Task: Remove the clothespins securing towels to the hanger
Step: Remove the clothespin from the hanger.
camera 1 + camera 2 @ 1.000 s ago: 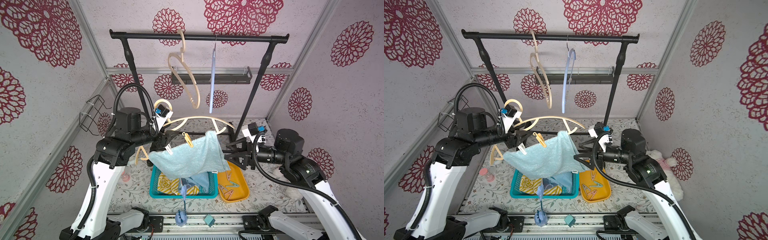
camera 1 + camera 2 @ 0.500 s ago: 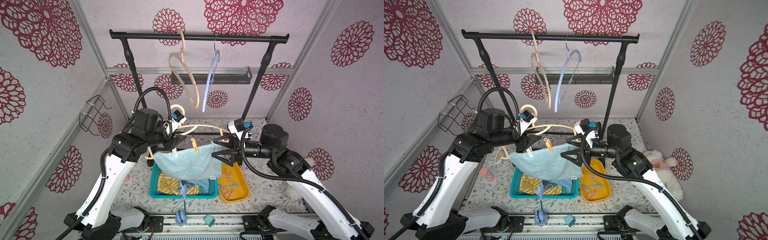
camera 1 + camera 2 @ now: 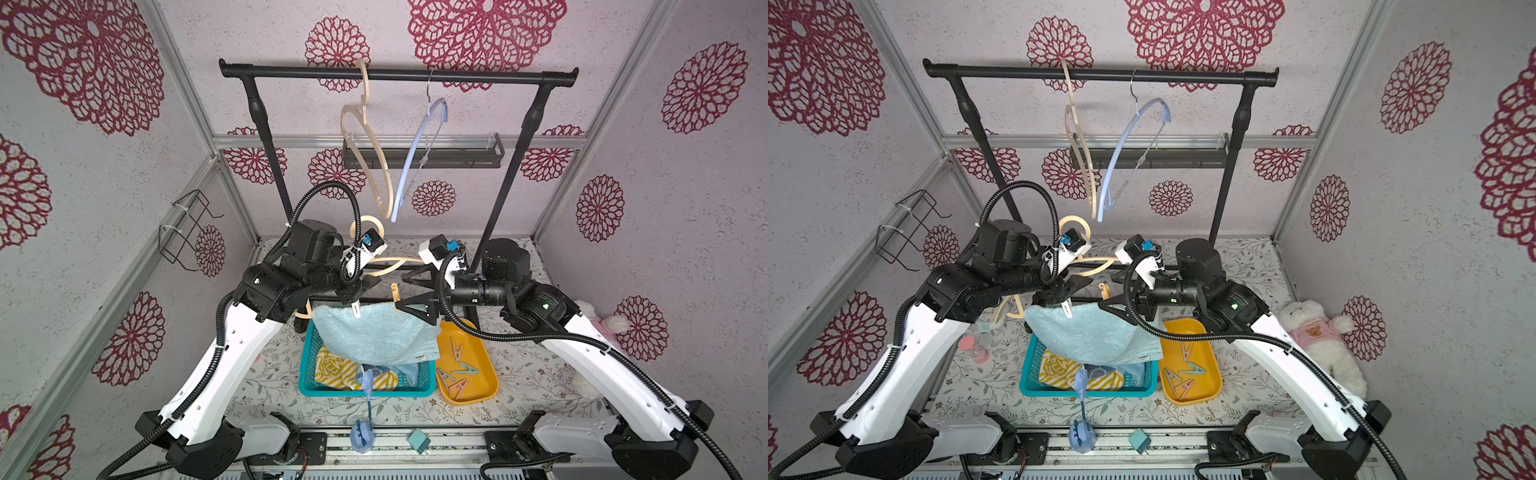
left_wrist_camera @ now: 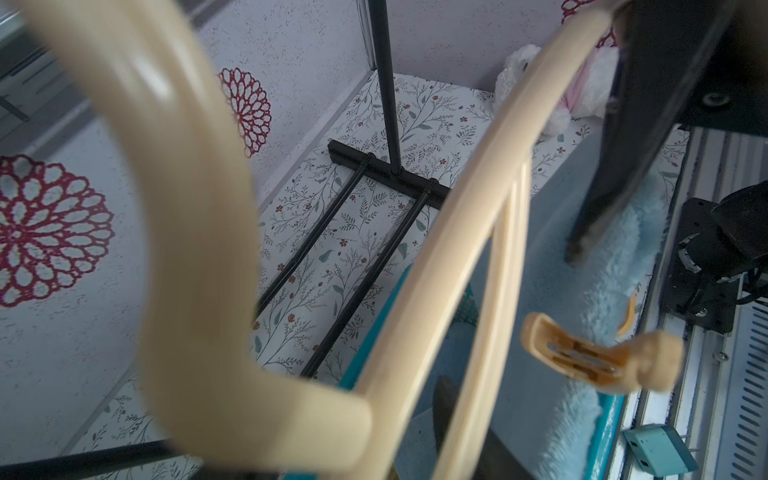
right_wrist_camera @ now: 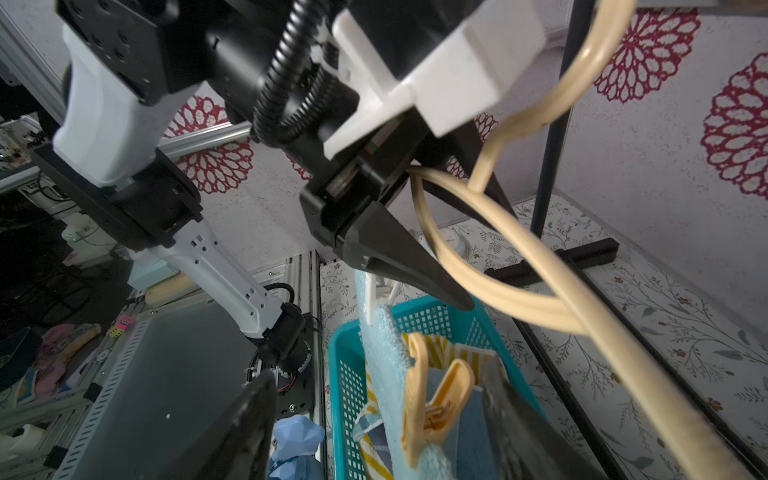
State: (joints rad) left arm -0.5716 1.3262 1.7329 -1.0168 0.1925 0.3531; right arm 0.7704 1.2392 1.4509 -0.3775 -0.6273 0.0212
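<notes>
We're looking down on both arms meeting in the middle, over the teal basket (image 3: 305,376). The left gripper (image 3: 358,291) has its jaws part-way closed on the beige hanger (image 5: 540,291). From the right wrist view we can see the curved bar running straight in between its black fingers (image 5: 399,266). So the hanger is held up in the air.

Draped over that hanger is the plain light blue towel (image 3: 374,334), its lower edge dropping into the basket. Two pegs are on its top edge. The white clothespin (image 3: 356,309) sits just below the left gripper. The orange-yellow clothespin (image 5: 432,399) stands near the middle of that edge.

Now the right gripper (image 3: 401,294): its jaws are spread wide, one finger on either side of the orange-yellow clothespin. We see a gap on both sides and nothing in its grasp (the wrist view shows it best). It is right at the peg but not on it.

Down in the basket lies the yellow-and-white striped towel (image 3: 332,365), with more blue cloth beside it, partly hidden. Just beside the basket sits the orange tray (image 3: 492,374), with several loose clothespins (image 3: 467,368) in it — pink, mint and beige.
</notes>
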